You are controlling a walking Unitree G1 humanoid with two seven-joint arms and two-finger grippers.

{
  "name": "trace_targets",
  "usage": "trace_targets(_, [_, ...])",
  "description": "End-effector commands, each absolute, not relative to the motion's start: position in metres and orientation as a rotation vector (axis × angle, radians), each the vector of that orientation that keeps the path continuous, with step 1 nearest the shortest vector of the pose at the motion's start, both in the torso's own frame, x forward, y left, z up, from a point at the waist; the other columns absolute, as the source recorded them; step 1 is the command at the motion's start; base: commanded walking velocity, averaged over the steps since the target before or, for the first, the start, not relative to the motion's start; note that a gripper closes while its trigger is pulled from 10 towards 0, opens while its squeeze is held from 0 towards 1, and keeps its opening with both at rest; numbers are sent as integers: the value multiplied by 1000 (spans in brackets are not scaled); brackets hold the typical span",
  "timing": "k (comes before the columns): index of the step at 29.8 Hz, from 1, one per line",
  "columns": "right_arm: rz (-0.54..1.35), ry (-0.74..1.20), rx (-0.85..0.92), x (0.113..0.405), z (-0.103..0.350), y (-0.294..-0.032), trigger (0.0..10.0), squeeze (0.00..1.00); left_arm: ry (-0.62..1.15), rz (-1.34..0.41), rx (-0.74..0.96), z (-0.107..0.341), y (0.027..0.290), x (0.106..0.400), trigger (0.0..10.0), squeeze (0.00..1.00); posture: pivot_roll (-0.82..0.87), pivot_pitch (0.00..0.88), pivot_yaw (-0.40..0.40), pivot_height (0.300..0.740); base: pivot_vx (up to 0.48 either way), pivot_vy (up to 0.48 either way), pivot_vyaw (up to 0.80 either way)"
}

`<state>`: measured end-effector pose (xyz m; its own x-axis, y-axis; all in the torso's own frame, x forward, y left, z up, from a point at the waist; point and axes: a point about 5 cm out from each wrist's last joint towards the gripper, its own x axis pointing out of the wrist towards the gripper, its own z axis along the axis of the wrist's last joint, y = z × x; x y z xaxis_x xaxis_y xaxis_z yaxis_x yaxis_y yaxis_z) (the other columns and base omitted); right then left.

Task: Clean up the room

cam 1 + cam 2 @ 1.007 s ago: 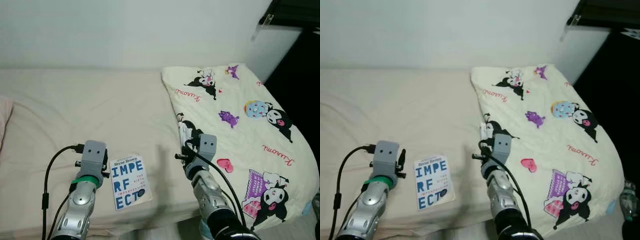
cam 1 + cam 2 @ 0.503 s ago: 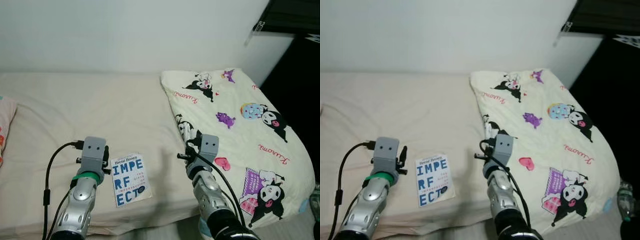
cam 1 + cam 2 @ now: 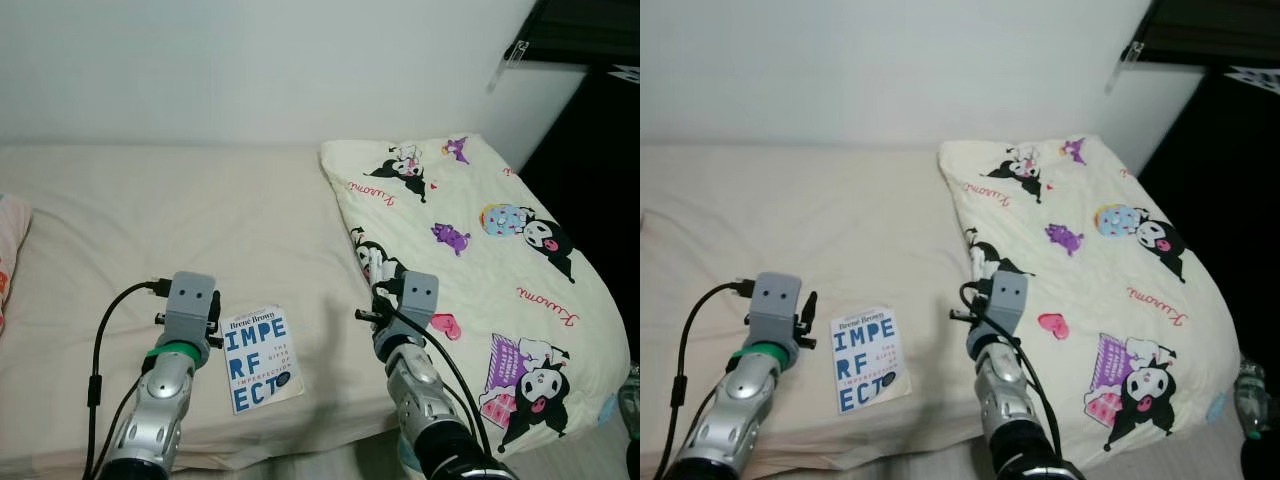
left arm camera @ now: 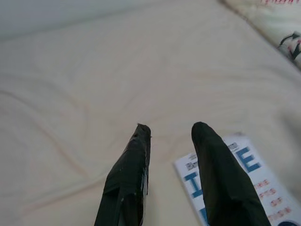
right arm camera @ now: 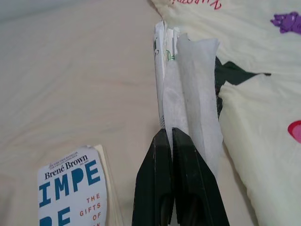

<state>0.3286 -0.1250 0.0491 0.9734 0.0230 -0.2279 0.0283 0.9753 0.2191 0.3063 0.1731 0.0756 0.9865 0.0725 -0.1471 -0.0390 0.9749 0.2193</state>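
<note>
Two grippers are hovering over the bed (image 3: 150,210); the right one is gripping a wrapper.
The right gripper (image 5: 170,136) is pinching a white paper wrapper (image 5: 188,89) between fingers pressed together, at the edge of the cartoon-print quilt (image 3: 480,240); the left gripper (image 4: 171,134) is holding its fingers apart with nothing between them, just beside the top corner of the book (image 3: 258,358); the book is lying flat, cover up, near the front edge of the beige mattress, between the two arms; the quilt is covering the bed's right side; a pink pillow edge (image 3: 10,235) is showing at far left.
</note>
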Motion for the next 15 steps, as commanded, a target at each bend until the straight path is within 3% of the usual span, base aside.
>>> trace_targets(1, [-5, 263, 200, 327, 43, -125, 10000, 0, 151, 57, 265, 87, 177, 310, 10000, 0, 182, 6, 50, 740, 0, 0, 0])
trace_targets(5, [-23, 252, 207, 328, 45, -126, 10000, 0, 133, 49, 266, 101, 179, 312, 10000, 0, 182, 0, 55, 740, 0, 0, 0])
trace_targets(6, [-30, 253, 223, 327, 44, -126, 10000, 0, 121, 37, 230, 98, 177, 314, 10000, 0, 123, 17, 4, 740, 0, 0, 0])
trace_targets(8, [-30, 253, 223, 327, 44, -126, 10000, 0, 121, 37, 230, 98, 177, 314, 10000, 0, 123, 17, 4, 740, 0, 0, 0])
trace_targets(9, [-50, 298, 239, 320, 34, -125, 10000, 0, 169, 56, 111, 75, 178, 312, 10000, 0, 97, 15, -15, 740, 0, 0, 0])
trace_targets(15, [-52, 298, 220, 314, 30, -128, 10000, 0, 228, 25, 120, 55, 166, 306, 10000, 0, 61, 25, -28, 740, 0, 0, 0])
